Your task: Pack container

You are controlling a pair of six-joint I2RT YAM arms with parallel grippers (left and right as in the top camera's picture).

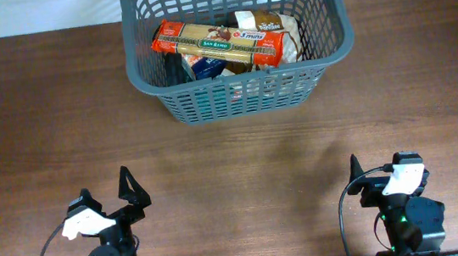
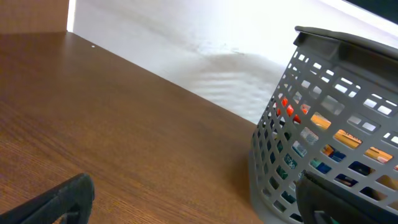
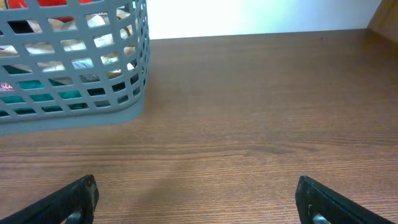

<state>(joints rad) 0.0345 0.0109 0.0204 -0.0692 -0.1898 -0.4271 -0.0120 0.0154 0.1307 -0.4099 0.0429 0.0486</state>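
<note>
The dark grey lattice container (image 1: pixel 242 92) stands at the far middle of the wooden table, and shows in the left wrist view (image 2: pixel 323 155) and the right wrist view (image 3: pixel 74 74). Inside lie a long red and tan pasta packet (image 1: pixel 218 43) on top, a blue packet (image 1: pixel 203 66) and a pale bag (image 1: pixel 273 23). My left gripper (image 1: pixel 129 194) rests near the front left, open and empty. My right gripper (image 1: pixel 362 178) rests near the front right, open and empty. Both are far from the container.
The brown table (image 1: pixel 233 170) stretches between the grippers and the container. A white wall (image 3: pixel 261 15) runs behind the table's far edge.
</note>
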